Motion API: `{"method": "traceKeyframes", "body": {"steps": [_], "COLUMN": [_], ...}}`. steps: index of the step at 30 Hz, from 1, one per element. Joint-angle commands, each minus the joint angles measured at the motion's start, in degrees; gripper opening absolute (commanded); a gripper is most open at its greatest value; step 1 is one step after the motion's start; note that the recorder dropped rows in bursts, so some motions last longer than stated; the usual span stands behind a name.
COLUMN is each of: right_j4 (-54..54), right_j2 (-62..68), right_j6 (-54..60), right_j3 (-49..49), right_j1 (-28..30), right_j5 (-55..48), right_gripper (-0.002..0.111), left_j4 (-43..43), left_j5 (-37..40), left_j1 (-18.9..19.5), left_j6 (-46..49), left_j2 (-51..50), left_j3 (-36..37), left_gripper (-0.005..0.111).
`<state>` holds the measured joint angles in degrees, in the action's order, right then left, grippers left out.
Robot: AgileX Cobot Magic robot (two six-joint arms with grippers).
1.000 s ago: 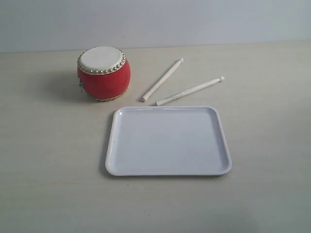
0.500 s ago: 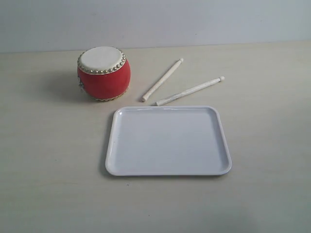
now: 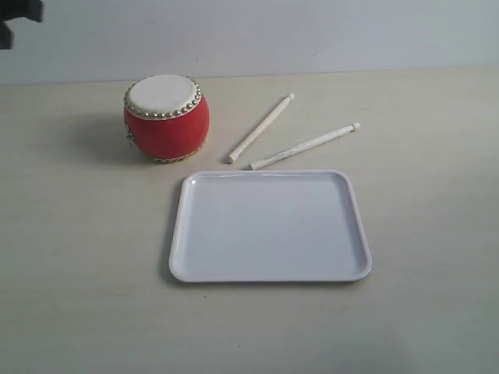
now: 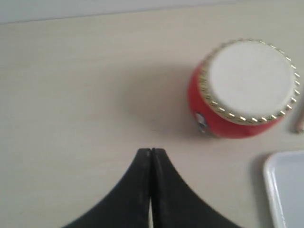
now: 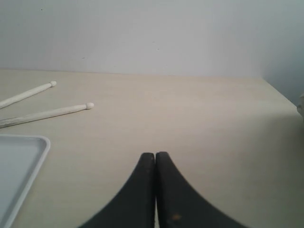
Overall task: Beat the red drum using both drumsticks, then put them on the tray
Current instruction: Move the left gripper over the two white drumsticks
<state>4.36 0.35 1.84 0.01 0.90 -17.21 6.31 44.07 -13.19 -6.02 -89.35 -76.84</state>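
Observation:
The red drum (image 3: 166,118) with its cream skin stands upright at the back left of the table; the left wrist view has the drum (image 4: 244,88) too. Two pale drumsticks (image 3: 261,128) (image 3: 304,146) lie flat to its right, just behind the white tray (image 3: 181,234). My left gripper (image 4: 150,151) is shut and empty above bare table, apart from the drum. A dark piece of the left arm (image 3: 17,17) shows at the exterior view's top left corner. My right gripper (image 5: 155,155) is shut and empty, away from the drumsticks (image 5: 26,93) (image 5: 45,114) and the tray's corner (image 5: 42,145).
The pale tabletop (image 3: 70,257) runs back to a plain light wall (image 3: 312,31). In the right wrist view the table's far right edge (image 5: 280,92) shows. Nothing lies in the tray.
A dark part of the left arm has come into the exterior view's top left corner. The drum, the drumsticks and the tray have not moved.

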Motion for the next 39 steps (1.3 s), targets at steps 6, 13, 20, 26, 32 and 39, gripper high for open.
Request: {"method": "traceKeyframes", "body": {"steps": [6,13,20,26,32,39], "right_j4": [0.05,0.05,0.05,0.05,0.05,0.05], "right_j2": [-0.35,-0.35,-0.35,-0.35,-0.35,-0.35], "right_j6": [-0.04,-0.04,-0.04,-0.04,-0.04,-0.04], "right_j3": [-0.01,-0.01,-0.01,-0.01,-0.01,-0.01], "right_j1": [0.24,0.1,0.1,0.1,0.1,0.1], "right_j5": [0.92,0.95,0.95,0.95,0.95,0.95], "right_gripper": [0.0,0.0,0.0,0.0,0.0,0.0], "left_j4": [-2.9,-6.31,-9.05,-11.45,-11.33,-11.45], "left_j5": [17.59,24.93,25.89,25.89,23.61,16.78], "left_j1": [-13.4,-16.09,-16.09,-16.09,-16.09,-16.09], "left_j6": [13.15,16.46,18.76,19.73,19.85,19.85], "left_j2": [-17.52,-27.05,-32.42,-35.77,-38.37,-40.45], "left_j3": [-22.01,-35.86,-43.48,-45.97,-45.97,-45.97], "left_gripper": [0.0,0.0,0.0,0.0,0.0,0.0]}}
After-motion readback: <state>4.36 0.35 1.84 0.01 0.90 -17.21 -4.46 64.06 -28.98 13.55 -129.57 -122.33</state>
